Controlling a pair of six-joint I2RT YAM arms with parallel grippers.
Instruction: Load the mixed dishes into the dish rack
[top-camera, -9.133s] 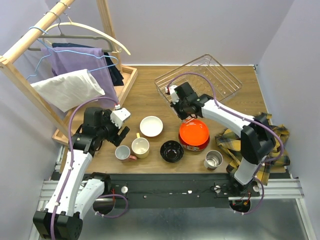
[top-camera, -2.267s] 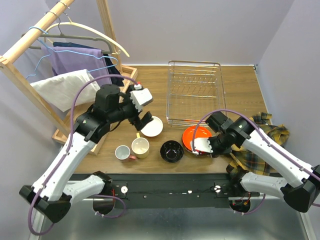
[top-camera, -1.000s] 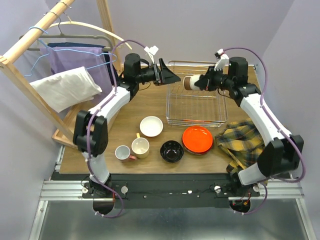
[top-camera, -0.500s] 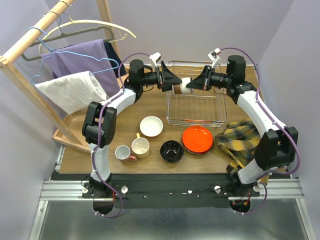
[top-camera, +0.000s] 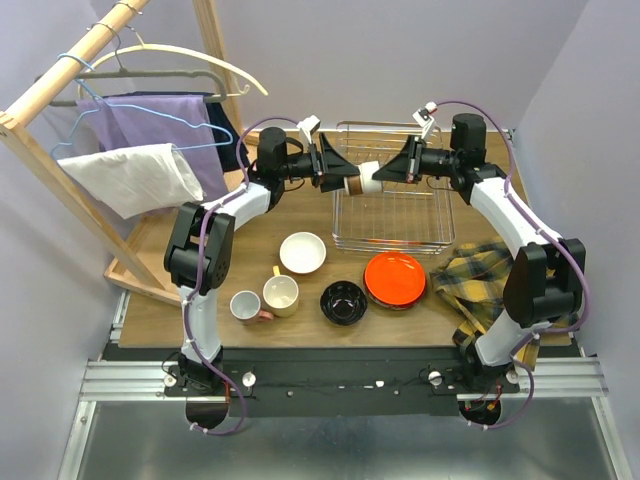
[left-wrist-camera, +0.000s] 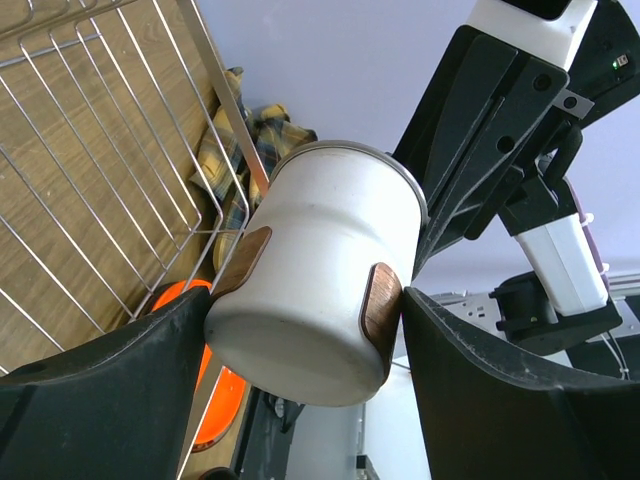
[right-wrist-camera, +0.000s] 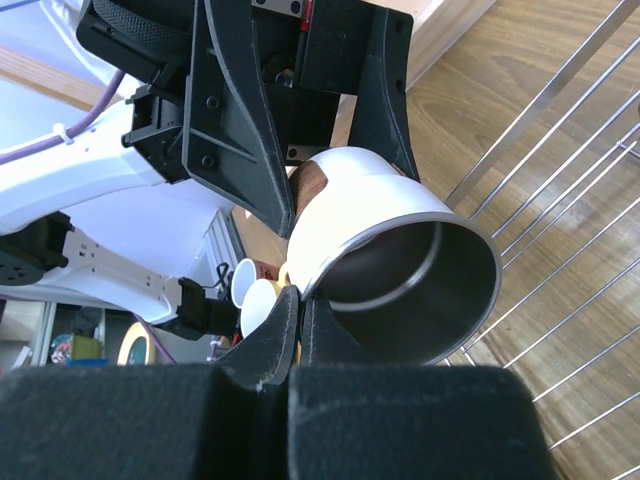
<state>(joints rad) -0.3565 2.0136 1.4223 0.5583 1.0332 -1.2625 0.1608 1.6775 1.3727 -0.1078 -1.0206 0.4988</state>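
The cup (top-camera: 362, 180) hangs above the middle of the rack's left side, near the far edge of the bench (top-camera: 300, 205). The right end effector (right-wrist-camera: 298, 320) pinches its rim. The left end effector (left-wrist-camera: 305, 300) is spread around its base, close to both sides.

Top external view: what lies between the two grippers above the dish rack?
A white, steel-rimmed cup: the right gripper pinches its rim, and the left gripper flanks its base with spread fingers. The top view and both wrist views show it.
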